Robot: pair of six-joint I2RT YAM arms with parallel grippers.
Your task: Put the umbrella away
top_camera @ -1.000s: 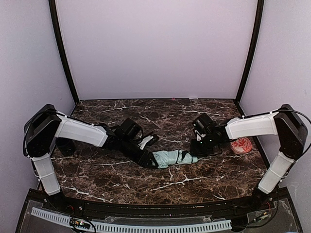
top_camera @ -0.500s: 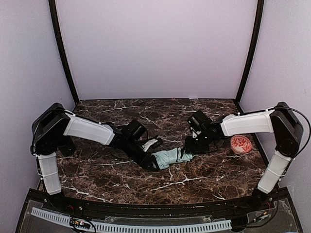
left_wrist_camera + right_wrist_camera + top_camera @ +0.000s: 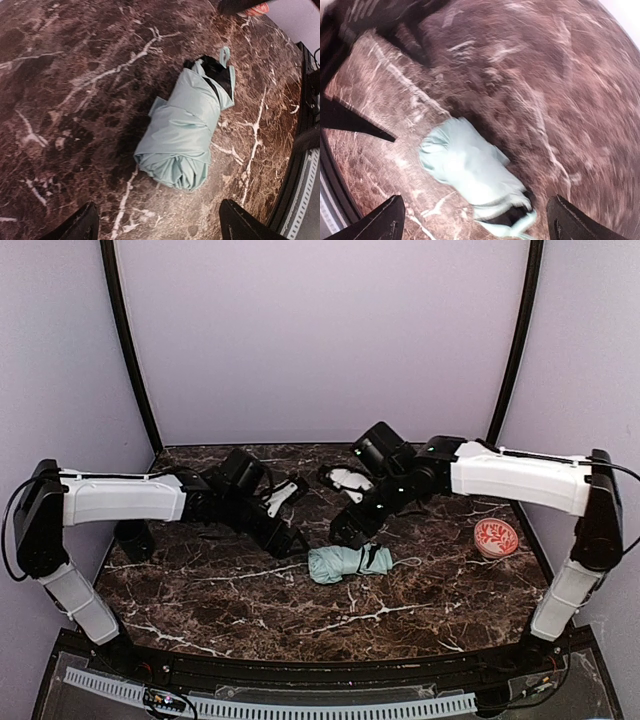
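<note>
Overhead: the mint umbrella [image 3: 348, 562] lies folded in a tight bundle near the middle of the marble table [image 3: 200, 605], ungripped, so folding looks done and only stowing remains; both my arms reach inward above it. Left wrist: my left claw [image 3: 160, 227] hangs wide open, empty, over the bundle. Right wrist: my right claw [image 3: 477, 219] gapes empty above it too.

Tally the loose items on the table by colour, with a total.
Mint green: 1, the folded umbrella
Orange-red with white pattern: 1, the round object
Black: 1, the cup-like object
Total: 3
</note>
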